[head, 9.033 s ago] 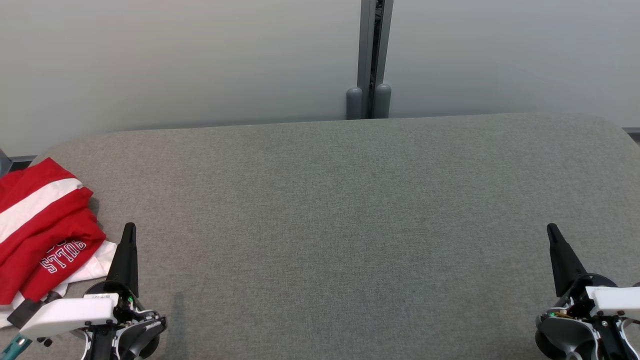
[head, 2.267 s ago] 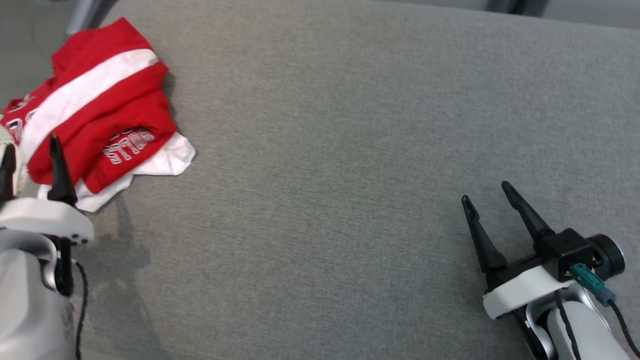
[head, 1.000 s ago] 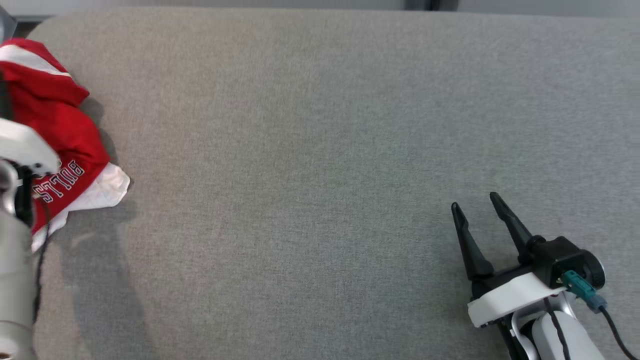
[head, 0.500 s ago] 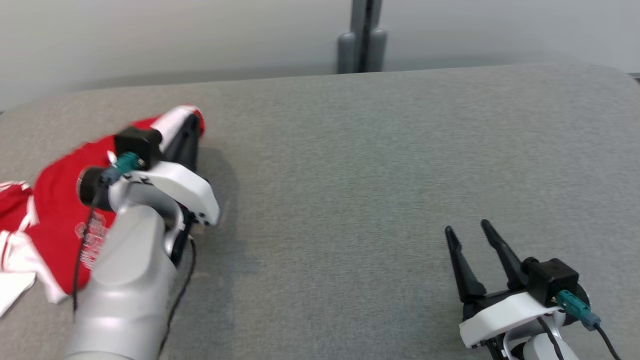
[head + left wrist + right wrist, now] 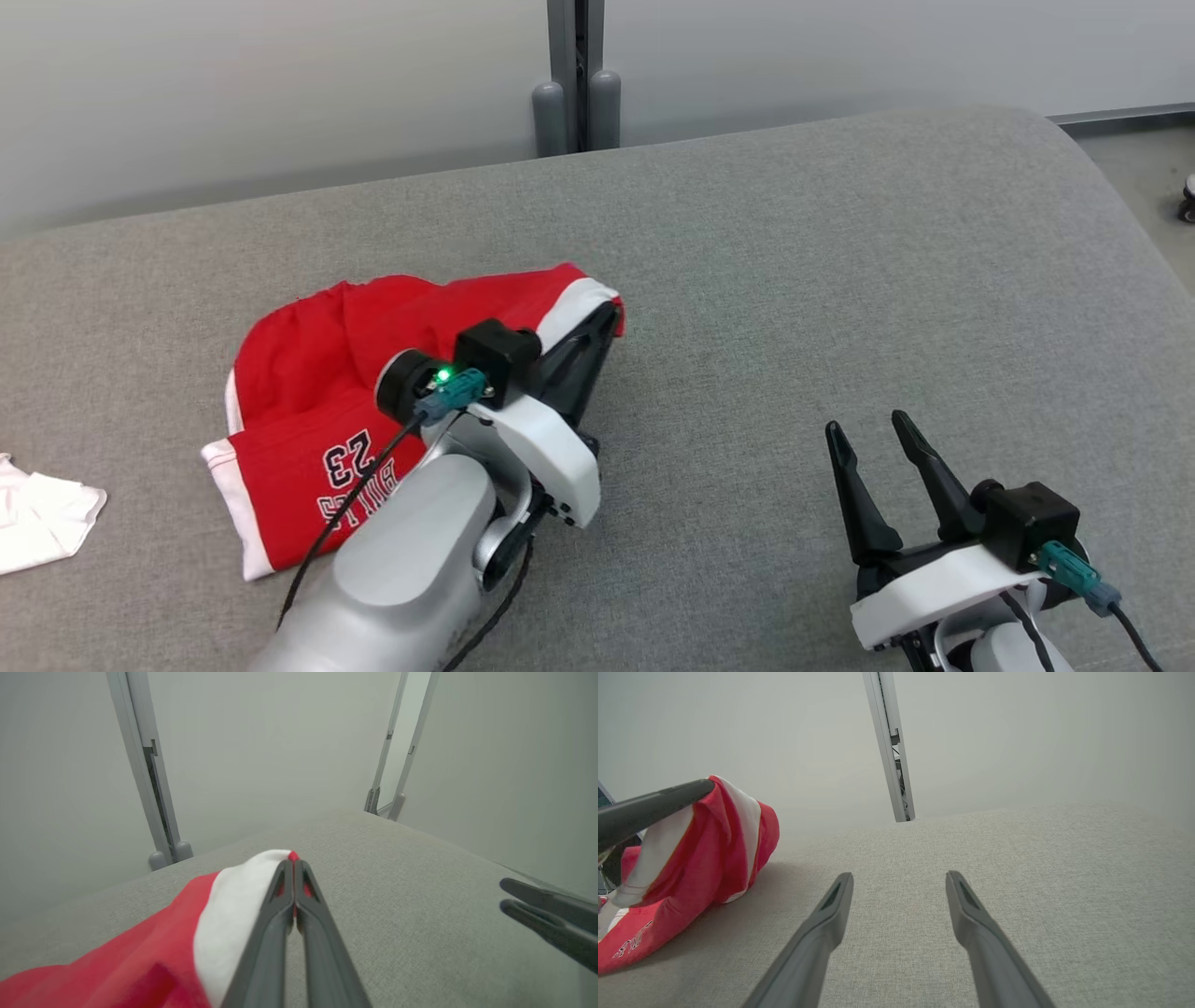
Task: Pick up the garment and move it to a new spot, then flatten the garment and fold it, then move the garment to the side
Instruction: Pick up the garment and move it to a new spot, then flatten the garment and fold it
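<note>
Claws stand in two different states. The left claw (image 5: 607, 322) is pinched tight, its two dark fingers (image 5: 278, 924) pressed together along their length, with the edge of the garment (image 5: 308, 373) caught between the tips. In the left wrist view a sliver of red shows at the very tip, and a broad white band of the cloth lies against the left-hand finger. The garment is a pair of red shorts with white trim, printed with the number 23 and some lettering. From the pinched edge it trails back and to the left behind the claw. The held corner is lifted off the grey padded surface (image 5: 794, 280), and the rest sags down onto it, rumpled and partly under the pale forearm (image 5: 411, 560). In the right wrist view the lifted part hangs like a small tent below the left claw's finger, with shadow beneath it.

The right claw (image 5: 864, 426) stands wide, its fingers well apart, with bare grey surface seen between them. It sits well to the right of the left claw and nearer the robot, well apart from the garment. Its fingers point ahead toward the far edge of the surface, where a grey post (image 5: 571, 75) stands between pale wall panels (image 5: 233, 84). Far to the left of the left claw, at the edge of the head view, lies a small crumpled white cloth (image 5: 37, 518), apart from the garment.
</note>
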Motion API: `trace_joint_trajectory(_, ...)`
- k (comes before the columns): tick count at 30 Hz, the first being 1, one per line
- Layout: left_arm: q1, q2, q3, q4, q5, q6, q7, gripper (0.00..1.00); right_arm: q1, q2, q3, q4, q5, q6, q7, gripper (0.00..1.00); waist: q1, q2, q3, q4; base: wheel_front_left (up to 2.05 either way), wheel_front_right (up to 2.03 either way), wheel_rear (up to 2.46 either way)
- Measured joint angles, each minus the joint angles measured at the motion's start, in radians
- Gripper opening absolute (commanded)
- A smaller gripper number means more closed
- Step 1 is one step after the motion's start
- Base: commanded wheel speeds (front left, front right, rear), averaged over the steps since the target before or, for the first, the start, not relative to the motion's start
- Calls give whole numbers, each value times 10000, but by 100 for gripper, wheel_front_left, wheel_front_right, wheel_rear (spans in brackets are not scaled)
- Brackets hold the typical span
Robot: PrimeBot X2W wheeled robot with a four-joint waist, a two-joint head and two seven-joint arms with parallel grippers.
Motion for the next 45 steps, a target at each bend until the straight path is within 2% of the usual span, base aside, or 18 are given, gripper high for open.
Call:
trace_joint_trajectory(4,-36,-4,-552,-836,-485,623,-2,0,-10,4,15,10,0,0,0,100,0,0,33,-62,0,0,0)
trace_joint_trajectory(6,-28,-4,-510,-1101,-428,913,-2,100,-11,4,-25,21,-2,0,0,100,0,0,26,-34,0,0,0)
trace_joint_trajectory(9,322,-12,10,-1162,-169,1231,-10,100,-2,2,-151,29,-6,0,0,100,0,0,-31,63,0,0,0)
trace_joint_trajectory(11,768,-8,518,-1028,88,1269,-8,100,17,8,-244,52,-15,0,0,100,0,0,-111,149,0,0,0)
trace_joint_trajectory(19,3038,493,3185,-1601,1313,1567,-8,100,241,15,-568,63,-211,0,0,100,0,0,-521,608,0,0,0)
trace_joint_trajectory(26,4996,510,5501,-2715,2324,1707,-10,100,577,6,-805,75,-391,0,0,100,0,0,-930,1009,0,0,0)
trace_joint_trajectory(31,6170,355,6692,-3375,3062,1586,-10,100,693,10,-698,151,-399,0,0,100,0,0,-1125,1145,0,0,0)
trace_joint_trajectory(38,7426,163,7774,-4136,3835,1241,-8,100,904,10,-681,196,-823,0,0,100,0,0,-1342,1125,0,0,0)
trace_joint_trajectory(45,7661,36,7891,-4138,4025,907,-10,100,1081,6,-828,161,-903,0,0,100,0,0,-1511,1121,0,0,0)
